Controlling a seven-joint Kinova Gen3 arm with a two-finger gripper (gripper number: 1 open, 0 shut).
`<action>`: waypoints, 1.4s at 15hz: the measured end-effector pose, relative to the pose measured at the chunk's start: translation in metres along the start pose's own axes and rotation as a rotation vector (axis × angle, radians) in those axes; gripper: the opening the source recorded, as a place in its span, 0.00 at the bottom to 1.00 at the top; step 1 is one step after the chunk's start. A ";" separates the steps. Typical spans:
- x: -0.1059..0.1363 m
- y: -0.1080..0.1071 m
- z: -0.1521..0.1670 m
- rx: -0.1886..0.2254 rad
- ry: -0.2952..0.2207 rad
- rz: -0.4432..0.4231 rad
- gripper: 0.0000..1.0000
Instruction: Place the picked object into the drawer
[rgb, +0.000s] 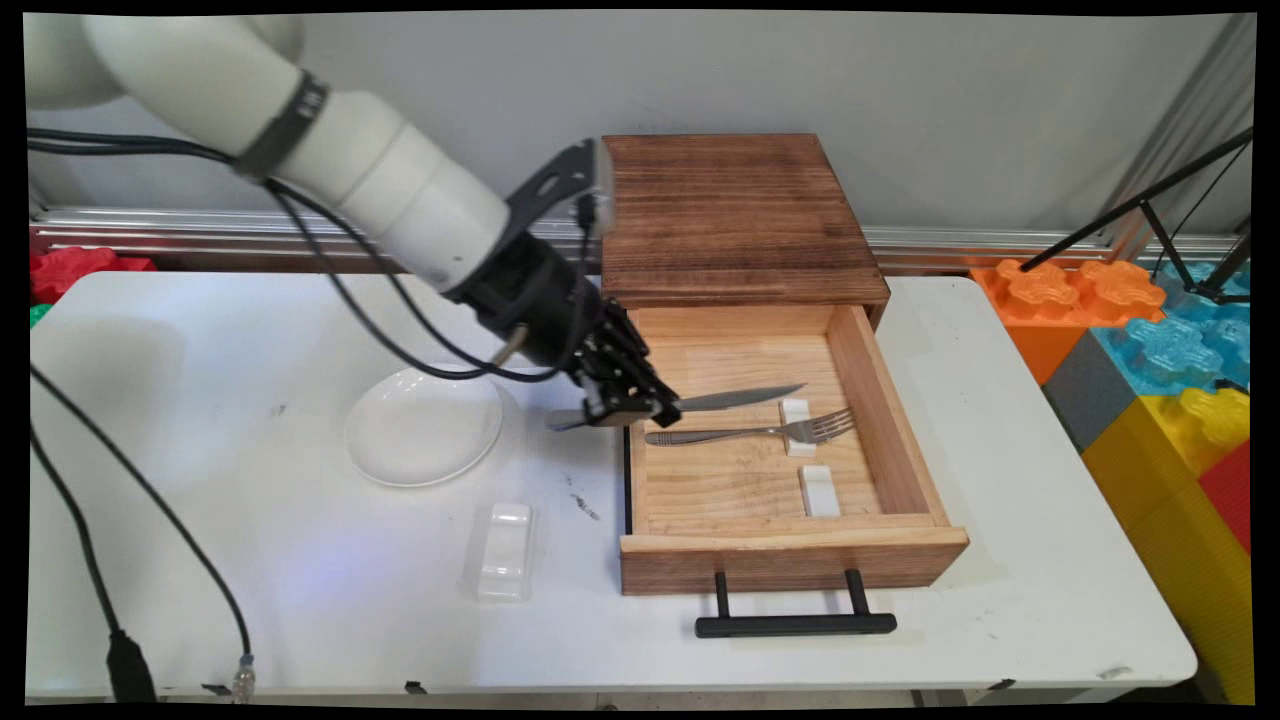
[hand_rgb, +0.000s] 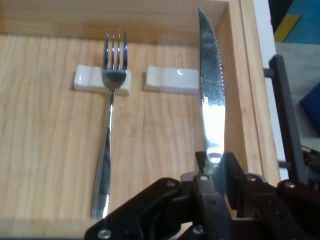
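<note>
Knife (rgb: 740, 399) pinched at its handle by the gripper (rgb: 628, 408), held roughly level over the left wall of the open drawer (rgb: 890, 400), blade reaching inside above the fork (rgb: 760, 433), whose tines lie on a white rest (rgb: 797, 428). A second rest (rgb: 820, 490) lies nearer the drawer front; plate (rgb: 423, 425) and clear lid (rgb: 505, 550) sit on the worktop (rgb: 200, 400) to the left. Risk, judged: the narrow grip could let the knife pivot and strike the fork or the drawer wall.

In the open drawer (rgb: 890, 400) a fork (rgb: 750, 433) lies across a rest (rgb: 797, 428); left on the table (rgb: 200, 560) sits a plate (rgb: 423, 427).
</note>
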 end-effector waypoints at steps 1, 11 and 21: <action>0.005 -0.001 0.007 0.000 -0.001 0.000 0.00; 0.034 -0.009 0.075 -0.007 0.006 0.005 0.00; 0.026 -0.015 0.137 -0.026 -0.004 -0.003 0.00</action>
